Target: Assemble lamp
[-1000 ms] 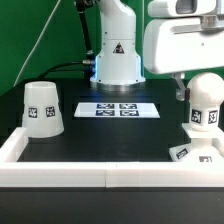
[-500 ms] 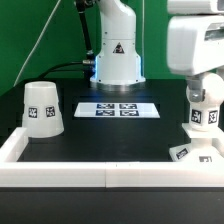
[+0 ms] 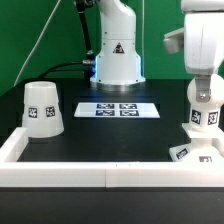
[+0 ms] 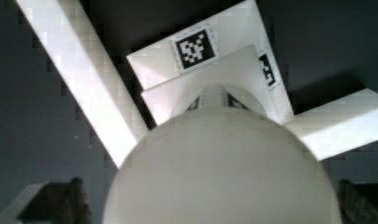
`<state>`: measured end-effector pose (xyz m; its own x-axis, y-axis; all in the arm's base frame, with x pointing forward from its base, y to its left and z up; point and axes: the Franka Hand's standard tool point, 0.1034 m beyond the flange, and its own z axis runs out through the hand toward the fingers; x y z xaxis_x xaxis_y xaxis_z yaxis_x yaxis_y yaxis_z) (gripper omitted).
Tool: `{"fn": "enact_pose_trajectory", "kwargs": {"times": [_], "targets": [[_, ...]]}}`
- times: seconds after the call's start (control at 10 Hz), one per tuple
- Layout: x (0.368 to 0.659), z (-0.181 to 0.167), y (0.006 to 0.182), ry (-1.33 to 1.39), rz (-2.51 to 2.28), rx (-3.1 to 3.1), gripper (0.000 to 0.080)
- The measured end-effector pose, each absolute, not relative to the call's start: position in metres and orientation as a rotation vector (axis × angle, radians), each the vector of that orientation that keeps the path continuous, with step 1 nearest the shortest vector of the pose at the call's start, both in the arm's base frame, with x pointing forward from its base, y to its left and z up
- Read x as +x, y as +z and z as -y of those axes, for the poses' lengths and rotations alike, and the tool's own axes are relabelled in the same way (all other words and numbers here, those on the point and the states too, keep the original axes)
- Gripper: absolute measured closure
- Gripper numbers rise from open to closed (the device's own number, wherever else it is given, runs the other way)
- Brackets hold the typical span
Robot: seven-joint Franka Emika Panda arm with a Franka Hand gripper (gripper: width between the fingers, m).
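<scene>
The white rounded bulb [image 3: 205, 108] stands upright on the square stepped base [image 3: 195, 153] at the exterior view's right, near the front corner. My gripper [image 3: 204, 78] hangs right above the bulb's top. In the wrist view the bulb [image 4: 221, 160] fills the middle, with the tagged base [image 4: 212, 55] beneath it. My gripper [image 4: 211, 200] is open: a dark finger [image 4: 56, 200] stands on either side of the bulb, with a gap on each side. The truncated-cone shade [image 3: 43, 108] stands alone at the exterior view's left.
A white raised rail [image 3: 100, 176] borders the black table at the front and sides, and meets in a corner by the base [image 4: 88, 85]. The marker board [image 3: 120, 109] lies at the back middle. The white robot pedestal [image 3: 118, 62] stands behind it.
My gripper has turned and still sits over the bulb. The bulb, base and shade have not moved.
</scene>
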<state>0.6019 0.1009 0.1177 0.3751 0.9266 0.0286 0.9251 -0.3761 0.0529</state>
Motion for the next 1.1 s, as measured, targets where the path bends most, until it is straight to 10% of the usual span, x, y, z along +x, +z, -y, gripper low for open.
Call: {"fn": "enact_pose_trajectory", "kwargs": {"times": [1.1], "targets": [[0.6033,-0.096,0.1177,0.12,-0.916,2.998,0.0222]]}}
